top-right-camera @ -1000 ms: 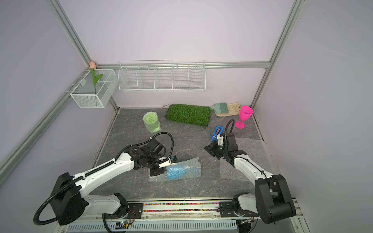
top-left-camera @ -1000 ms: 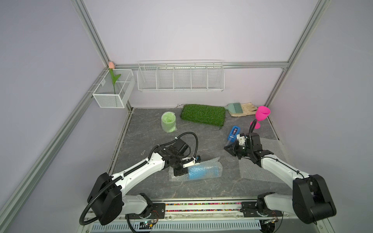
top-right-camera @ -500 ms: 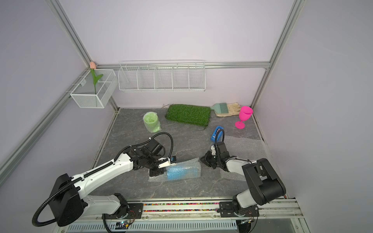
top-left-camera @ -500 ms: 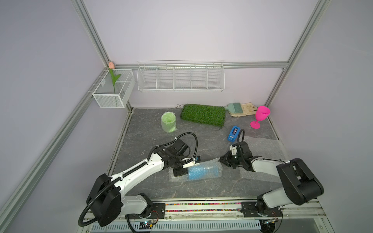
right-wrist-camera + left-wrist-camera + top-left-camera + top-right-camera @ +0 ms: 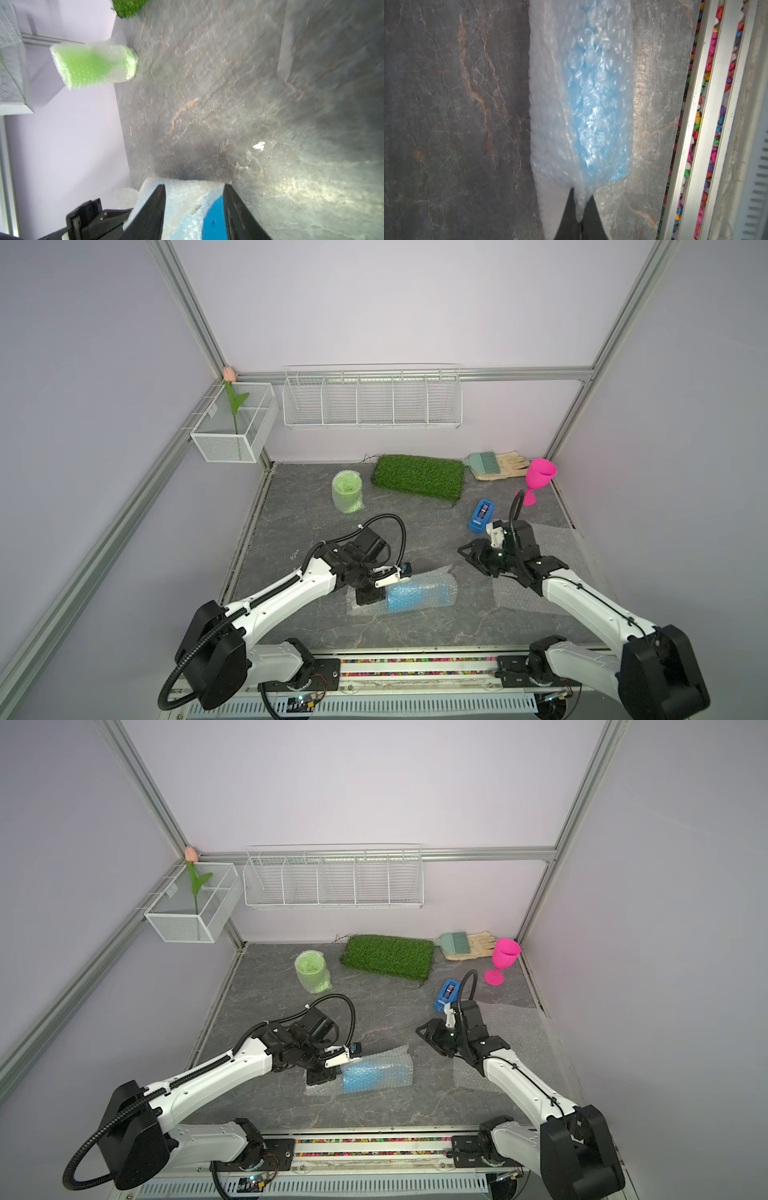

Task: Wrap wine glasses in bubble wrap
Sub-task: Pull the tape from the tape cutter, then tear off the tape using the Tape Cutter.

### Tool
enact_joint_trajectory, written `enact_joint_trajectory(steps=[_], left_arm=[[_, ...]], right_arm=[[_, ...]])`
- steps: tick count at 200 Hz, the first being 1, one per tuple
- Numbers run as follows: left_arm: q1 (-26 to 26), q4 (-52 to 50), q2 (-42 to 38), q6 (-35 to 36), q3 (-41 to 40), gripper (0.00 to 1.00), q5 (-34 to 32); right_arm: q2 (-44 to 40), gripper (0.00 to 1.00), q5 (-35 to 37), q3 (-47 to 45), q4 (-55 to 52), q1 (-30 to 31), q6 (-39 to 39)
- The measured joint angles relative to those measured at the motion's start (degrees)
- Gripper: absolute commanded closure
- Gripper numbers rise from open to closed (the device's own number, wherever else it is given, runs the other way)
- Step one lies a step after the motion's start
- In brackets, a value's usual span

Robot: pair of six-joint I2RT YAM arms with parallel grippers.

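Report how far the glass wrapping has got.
Done: the green goblet stands wrapped near the grass mat. In hand: the blue goblet lies rolled in bubble wrap; the left gripper is shut on the wrap's end, and the right gripper is open near the other end. Left: the pink goblet stands bare at the back, and a spare sheet lies flat, unused.

On our worktop the lying glass sits front centre; the standing glass behind, left of the mat.
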Motion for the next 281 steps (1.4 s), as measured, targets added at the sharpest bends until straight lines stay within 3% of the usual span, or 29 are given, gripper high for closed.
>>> enact_joint_trajectory(steps=[47, 113, 156, 246, 281], left_arm=[[0.0, 0.2, -0.02, 0.0, -0.15, 0.98, 0.0], [0.0, 0.94, -0.76, 0.0, -0.7, 0.99, 0.31], [0.0, 0.94, -0.76, -0.02, -0.87, 0.99, 0.5], [0.0, 1.01, -0.76, -0.02, -1.03, 0.99, 0.48], [0.0, 1.03, -0.76, -0.04, -1.03, 0.99, 0.48]], right_arm=[[11.98, 0.46, -2.38, 2.43, 5.92, -9.4, -5.95], [30.62, 0.47, -4.26, 5.31, 24.46, -12.15, -6.14], [33.29, 0.58, -4.42, 6.51, 30.71, -13.66, -4.39], [34.99, 0.93, -5.44, 6.67, 33.0, -14.4, -2.8], [35.08, 0.93, -5.4, 6.69, 32.57, -14.51, -2.89]])
